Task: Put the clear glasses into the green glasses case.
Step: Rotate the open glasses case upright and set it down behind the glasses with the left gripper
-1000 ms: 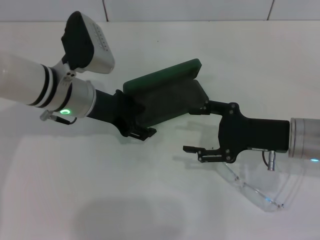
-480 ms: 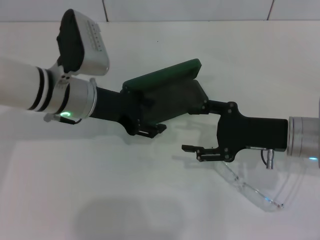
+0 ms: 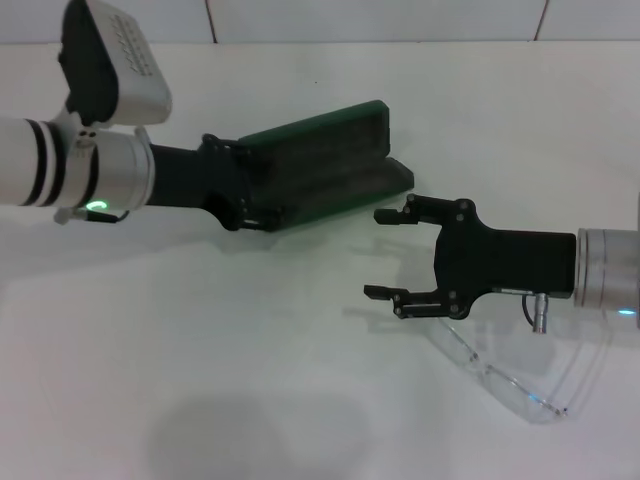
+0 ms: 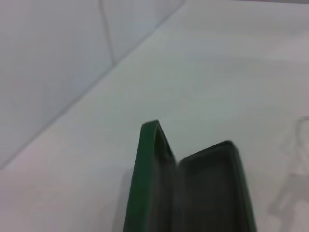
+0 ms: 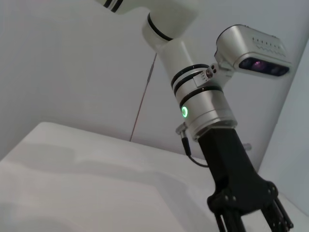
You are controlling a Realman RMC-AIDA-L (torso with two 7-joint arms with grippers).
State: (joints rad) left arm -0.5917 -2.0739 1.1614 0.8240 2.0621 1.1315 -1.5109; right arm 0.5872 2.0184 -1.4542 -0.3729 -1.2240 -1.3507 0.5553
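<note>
Here we see the green glasses case [image 3: 320, 175] lying open on the white table [image 3: 250, 380], its lid raised, directly ahead of the left gripper [image 3: 250, 210]; that gripper's fingers are apart. The right gripper [image 3: 390, 255] hovers just beside the case's free end, fingers spread, gripping nothing. The clear glasses [image 3: 520, 385] rest on the table beneath the right wrist. A white tiled wall [image 3: 400, 18] borders the table's far edge.

I see the left arm [image 5: 203, 106], green light lit, reaching down toward the white desk [image 5: 72, 193].
</note>
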